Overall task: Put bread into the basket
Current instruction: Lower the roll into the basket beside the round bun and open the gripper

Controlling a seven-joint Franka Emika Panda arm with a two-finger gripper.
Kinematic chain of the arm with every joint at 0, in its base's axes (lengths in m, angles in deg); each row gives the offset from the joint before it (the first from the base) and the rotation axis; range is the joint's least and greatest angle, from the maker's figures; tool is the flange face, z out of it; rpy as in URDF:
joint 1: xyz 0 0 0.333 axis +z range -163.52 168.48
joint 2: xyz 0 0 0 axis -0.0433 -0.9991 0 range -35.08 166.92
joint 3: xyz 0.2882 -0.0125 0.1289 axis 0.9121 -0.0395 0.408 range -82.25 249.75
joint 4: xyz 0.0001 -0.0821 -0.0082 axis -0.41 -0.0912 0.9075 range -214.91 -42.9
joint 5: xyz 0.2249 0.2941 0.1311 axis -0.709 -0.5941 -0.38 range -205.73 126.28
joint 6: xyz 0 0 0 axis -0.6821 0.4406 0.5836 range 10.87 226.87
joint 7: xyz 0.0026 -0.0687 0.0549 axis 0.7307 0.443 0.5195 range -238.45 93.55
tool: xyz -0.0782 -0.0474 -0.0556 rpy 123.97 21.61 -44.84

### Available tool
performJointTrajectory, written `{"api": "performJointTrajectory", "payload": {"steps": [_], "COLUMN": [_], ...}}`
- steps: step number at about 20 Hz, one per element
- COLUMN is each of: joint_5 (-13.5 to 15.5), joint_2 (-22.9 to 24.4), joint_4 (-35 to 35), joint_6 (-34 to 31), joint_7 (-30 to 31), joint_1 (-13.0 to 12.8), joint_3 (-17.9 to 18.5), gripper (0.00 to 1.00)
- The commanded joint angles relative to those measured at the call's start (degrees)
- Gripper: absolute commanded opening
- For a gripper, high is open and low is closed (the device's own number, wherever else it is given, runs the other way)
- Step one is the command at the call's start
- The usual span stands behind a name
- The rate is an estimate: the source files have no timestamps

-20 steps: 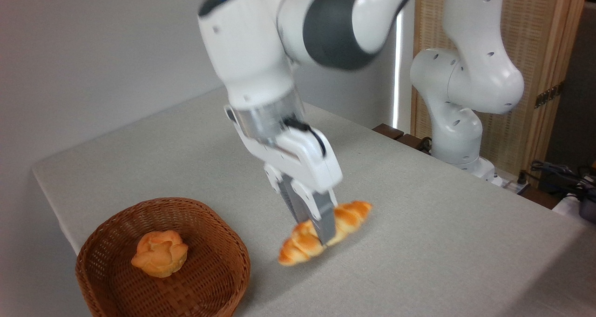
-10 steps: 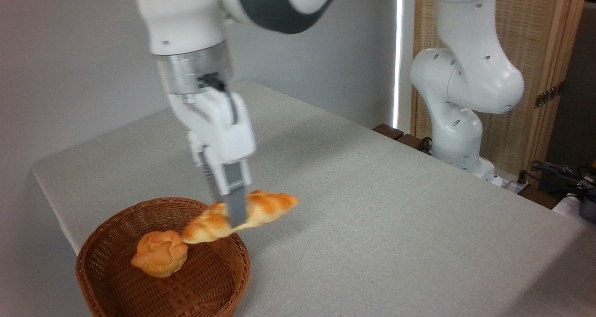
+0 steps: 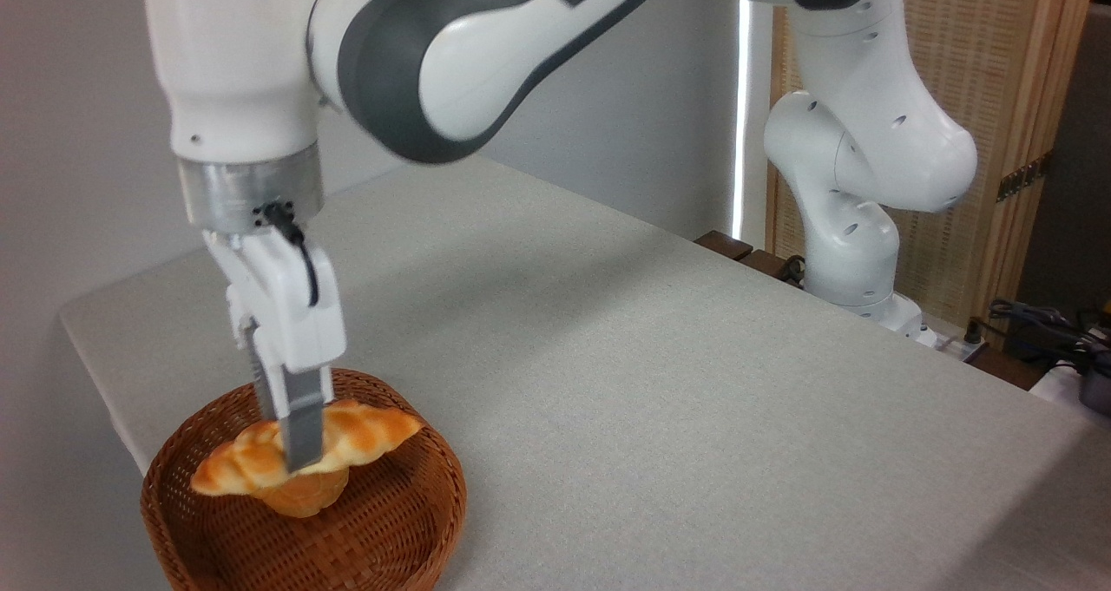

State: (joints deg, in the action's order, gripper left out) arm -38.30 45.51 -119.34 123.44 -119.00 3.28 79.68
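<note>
The bread [image 3: 364, 435], a long braided golden-orange loaf with pointed ends, hangs level over the basket [image 3: 417, 522], a round shallow bowl of reddish-brown wicker at the table's front left corner. My gripper [image 3: 293, 456] points straight down and is shut on the loaf's middle, its grey fingers [image 3: 304, 426] crossing the front of it. Directly beneath the loaf, a small round bun [image 3: 304, 494] lies in the basket, mostly hidden. Whether the loaf touches the bun I cannot tell.
The grey table [image 3: 660, 383] stretches right and back from the basket. The arm's white base [image 3: 855, 244] stands at the far right edge, before a wooden slatted screen [image 3: 998, 96]. Cables [image 3: 1041, 326] lie off the table at the right. The basket sits close to the table's left and front edges.
The gripper has carried the bread left from the middle of the table, lifting it over the rim until it hangs centred over the basket, above the bun.
</note>
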Motion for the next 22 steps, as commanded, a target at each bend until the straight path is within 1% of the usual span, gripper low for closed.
{"api": "performJointTrajectory", "payload": {"steps": [1, 2, 3, 4, 5, 6, 7, 8, 10, 16, 18, 22], "joint_5": [-1.87, -2.57, -3.36, -4.32, -6.68, -8.01, -10.20, -11.27, -11.45, -10.84, -11.45, -11.45], "joint_2": [-2.00, -2.35, -2.79, -3.06, -3.41, -3.50, -3.76, -3.85, -3.94, -3.94, -3.94, -3.94], "joint_4": [1.51, 1.25, 1.25, 1.25, 1.16, 1.16, 0.98, 0.90, 0.98, 0.90, 0.90, 0.90], "joint_6": [1.46, 1.55, 1.72, 1.90, 1.99, 1.99, 1.99, 2.08, 2.08, 2.08, 2.43, 3.92], "joint_7": [1.73, 1.47, 1.38, 1.38, 1.46, 1.72, 1.90, 1.99, 1.90, 2.08, 1.90, 2.08], "joint_1": [0.70, 0.69, 0.69, 0.61, 0.61, 0.69, 0.61, 0.61, 0.69, 0.69, 0.78, 1.05], "joint_3": [-1.03, -1.12, -1.20, -1.55, -2.43, -2.78, -3.05, -3.14, -3.14, -3.49, -3.40, -3.40], "gripper": [0.52, 0.63, 0.69, 0.72, 0.75, 0.80, 0.94, 1.00, 1.00, 1.00, 1.00, 1.00]}}
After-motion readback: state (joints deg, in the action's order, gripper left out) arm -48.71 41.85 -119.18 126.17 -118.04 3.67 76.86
